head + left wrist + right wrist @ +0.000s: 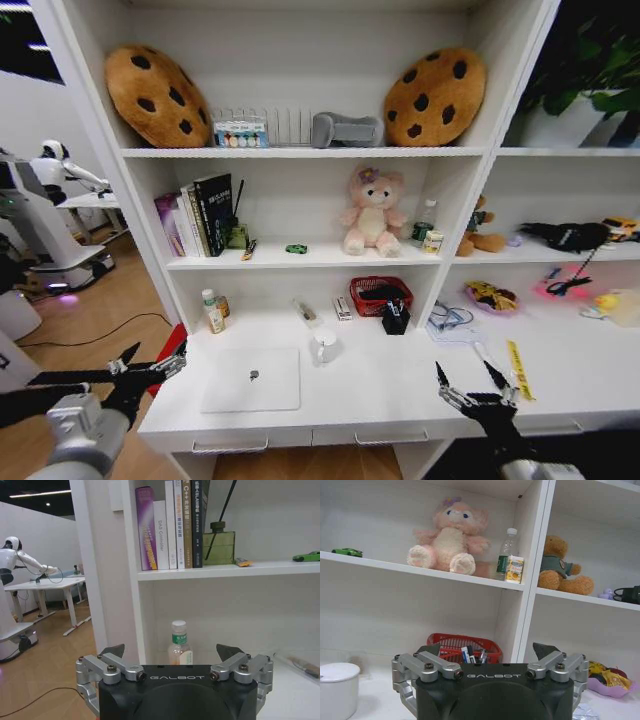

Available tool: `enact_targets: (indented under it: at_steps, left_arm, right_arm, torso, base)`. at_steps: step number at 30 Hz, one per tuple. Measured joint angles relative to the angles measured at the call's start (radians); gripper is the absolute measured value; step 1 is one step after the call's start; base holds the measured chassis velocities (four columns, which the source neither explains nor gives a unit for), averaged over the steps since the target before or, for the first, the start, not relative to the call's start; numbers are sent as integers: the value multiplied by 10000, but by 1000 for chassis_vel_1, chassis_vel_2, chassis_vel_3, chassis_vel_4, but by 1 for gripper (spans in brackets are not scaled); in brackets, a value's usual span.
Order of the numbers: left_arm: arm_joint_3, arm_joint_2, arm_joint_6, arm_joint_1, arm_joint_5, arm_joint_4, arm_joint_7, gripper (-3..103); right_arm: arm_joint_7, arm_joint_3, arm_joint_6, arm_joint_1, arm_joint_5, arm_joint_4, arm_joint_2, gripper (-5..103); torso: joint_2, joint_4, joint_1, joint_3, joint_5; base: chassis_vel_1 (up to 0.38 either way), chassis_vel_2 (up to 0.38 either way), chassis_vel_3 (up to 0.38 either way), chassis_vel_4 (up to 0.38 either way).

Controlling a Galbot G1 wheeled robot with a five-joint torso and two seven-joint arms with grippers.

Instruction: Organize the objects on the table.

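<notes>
One silver laptop (251,379) lies closed and flat in the lower middle of the head view, on the white table (400,385) near its front edge, with bare tabletop around it. One green toy car (296,249) sits on the shelf above, centre of the frame, just left of a pink plush bear (372,211). A single white cup (324,346) stands just right of the laptop's far corner. One red basket (381,295) sits at the back of the table, right of centre, and the right wrist view shows several pens standing in front of it. A small bottle (212,311) stands at the back left of the table. Two cookie cushions (158,95) lean at the top corners of the shelving. The left gripper (145,372) hovers at the lower left, off the table's left edge, its fingers spread apart and empty. The right gripper (470,384) hangs at the lower right above the table's front edge, fingers likewise apart, holding nothing.
</notes>
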Motion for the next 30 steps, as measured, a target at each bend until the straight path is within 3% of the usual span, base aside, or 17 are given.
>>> enact_targets:
  at_steps: [9,30]
  left_arm:
    - [-4,0,0,0,1,0,-8,100]
    - [-2,0,0,0,0,0,-4,100]
  right_arm:
    - [-3,-4,0,0,-1,0,2,100]
    - [-3,-2,1,0,0,0,0,100]
  torso:
    - [1,1,0,-2,-3]
    - [-1,1,3,0,-2]
  base:
    - [104,127,-114,-108]
    - [2,-19,-12,21]
